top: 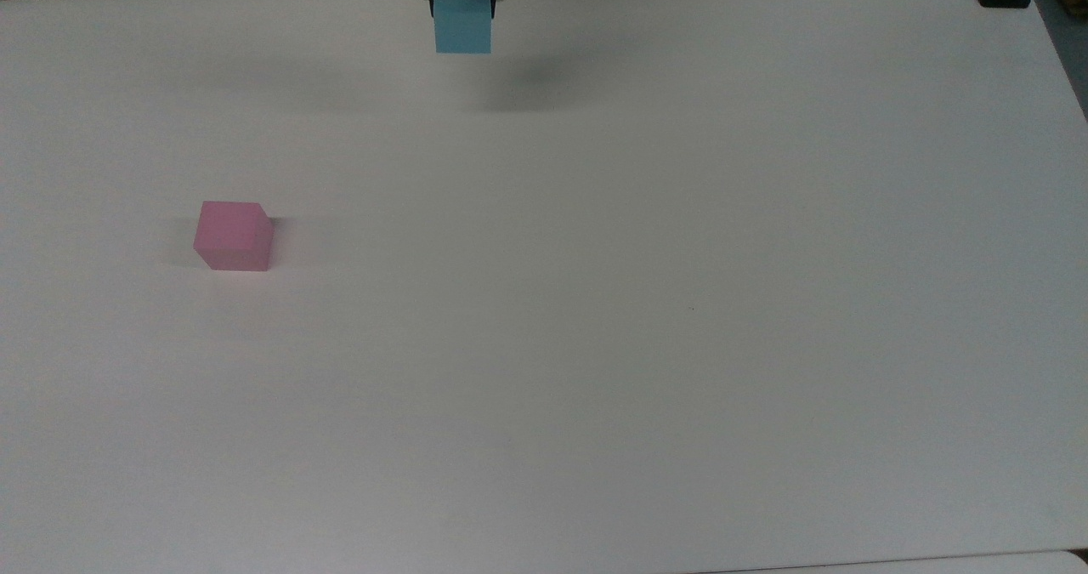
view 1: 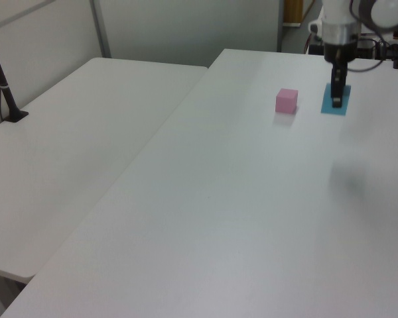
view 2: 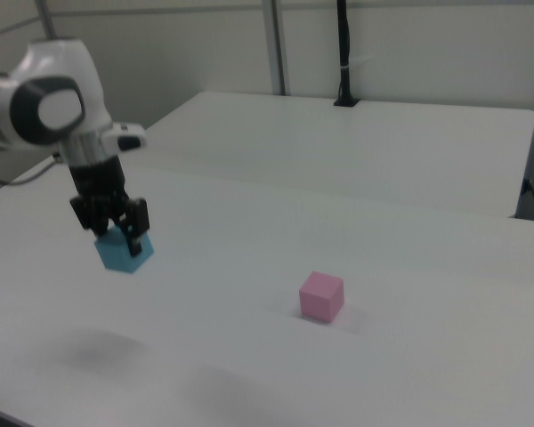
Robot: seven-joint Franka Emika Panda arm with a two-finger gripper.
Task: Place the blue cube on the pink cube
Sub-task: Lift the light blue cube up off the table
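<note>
Plenty of open bench (top: 595, 344) across the near half and the whole top view's right side, all bare white surface out to the edges. Pink cube (top: 233, 235) sits flat on the bench at the top view's left, alone, well apart from everything else; in the right view it shows at (view 2: 321, 296), with free room on every side. Further back, the jaws (view 2: 116, 233) are clamped on the blue cube (top: 463, 24), holding it in the air above the bench near the far edge, with its soft shadow on the surface below. In the left view the blue cube (view 1: 335, 100) hangs just to the left view's right of the pink cube (view 1: 286, 100). A second white table (view 1: 86, 132) stands beside the bench, with a black post (view 1: 3, 86) on it.
</note>
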